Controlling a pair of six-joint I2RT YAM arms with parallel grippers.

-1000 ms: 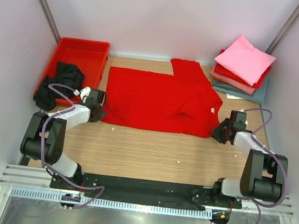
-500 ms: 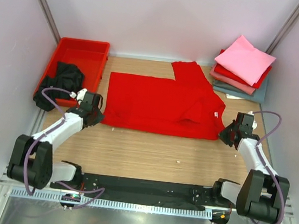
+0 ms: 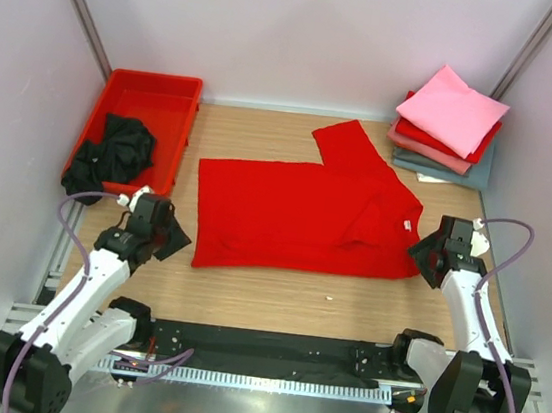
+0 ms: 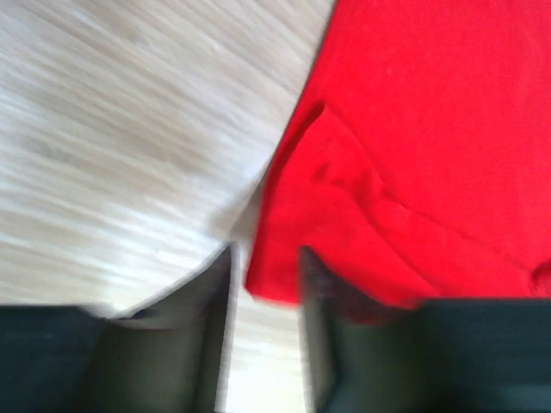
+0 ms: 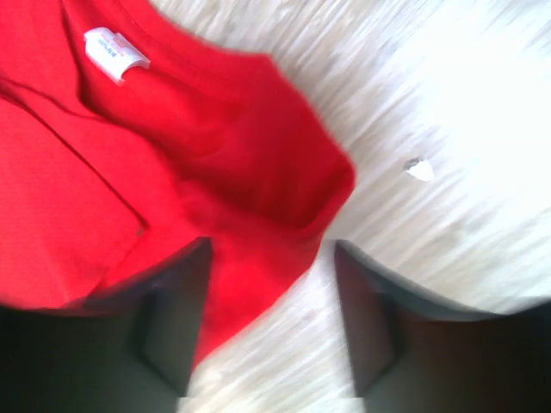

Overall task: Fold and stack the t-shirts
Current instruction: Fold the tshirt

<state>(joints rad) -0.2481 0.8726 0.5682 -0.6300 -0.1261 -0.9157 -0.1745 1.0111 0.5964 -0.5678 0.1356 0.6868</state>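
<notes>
A bright red t-shirt (image 3: 300,218) lies spread flat across the table, one sleeve pointing to the back, its white neck label (image 3: 412,226) at the right end. My left gripper (image 3: 175,241) is open just off the shirt's near left corner (image 4: 284,280), with bare wood between its fingers (image 4: 205,331). My right gripper (image 3: 422,253) is open at the shirt's near right corner. The red cloth (image 5: 250,258) lies loose on the table between its fingers (image 5: 176,314). A black t-shirt (image 3: 111,151) hangs crumpled over the tray. Folded t-shirts (image 3: 450,122), pink on top, are stacked at the back right.
The red plastic tray (image 3: 163,102) stands at the back left. A small white scrap (image 3: 328,298) lies on the wood near the front edge, and another shows in the right wrist view beside the collar. White walls close in three sides.
Both grippers dragged the red shirt's near edge toward the front, then opened and let it go. Both arms have drawn back toward the near side.
</notes>
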